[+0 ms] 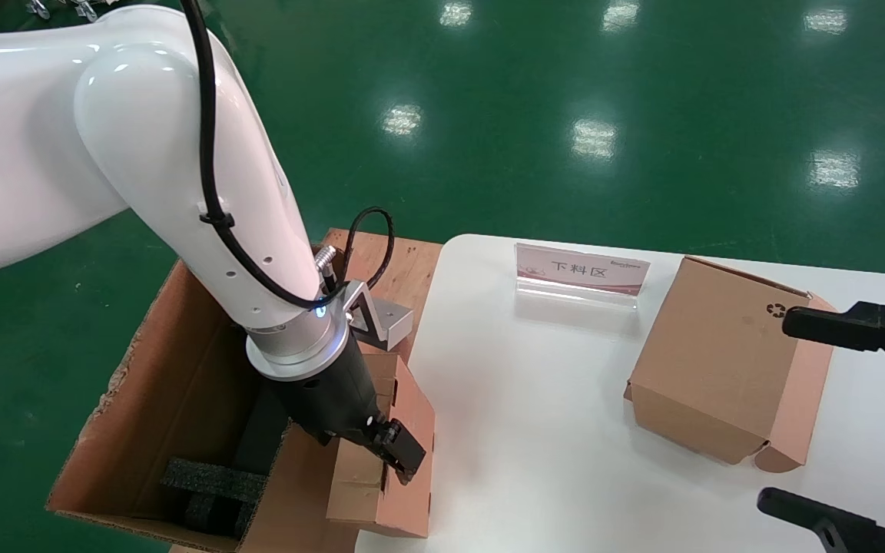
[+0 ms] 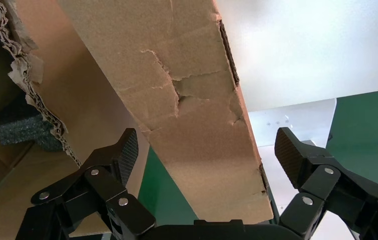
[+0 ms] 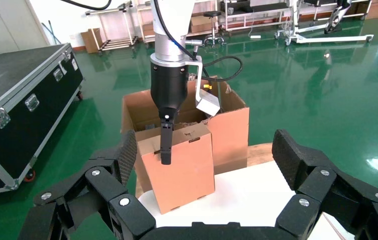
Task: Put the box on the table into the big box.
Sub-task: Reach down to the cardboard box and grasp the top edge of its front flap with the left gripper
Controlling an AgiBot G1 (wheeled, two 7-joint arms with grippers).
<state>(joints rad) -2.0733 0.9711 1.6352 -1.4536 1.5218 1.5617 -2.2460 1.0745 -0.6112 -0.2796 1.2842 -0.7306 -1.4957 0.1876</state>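
Note:
The box (image 1: 415, 491) is a small brown carton, tilted at the left edge of the white table (image 1: 535, 399) and leaning toward the big box (image 1: 158, 322). My left gripper (image 1: 389, 453) reaches down over its top and is open. Its pads (image 2: 128, 150) stand wide on either side of the box (image 2: 197, 125), with gaps showing. Black foam (image 1: 212, 480) lies inside the big box. The right wrist view shows the box (image 3: 181, 170) in front of the big box (image 3: 232, 130), with one left finger (image 3: 165, 147) across its face. My right gripper (image 1: 777, 411) hovers open at the table's right.
A similar carton with a black recycling mark (image 1: 719, 369) lies on the table's right part, beside my right fingers. A clear sign stand (image 1: 581, 269) sits at the table's far edge. A wooden surface (image 1: 404, 261) lies under the big box. A black flight case (image 3: 21, 100) stands on the green floor.

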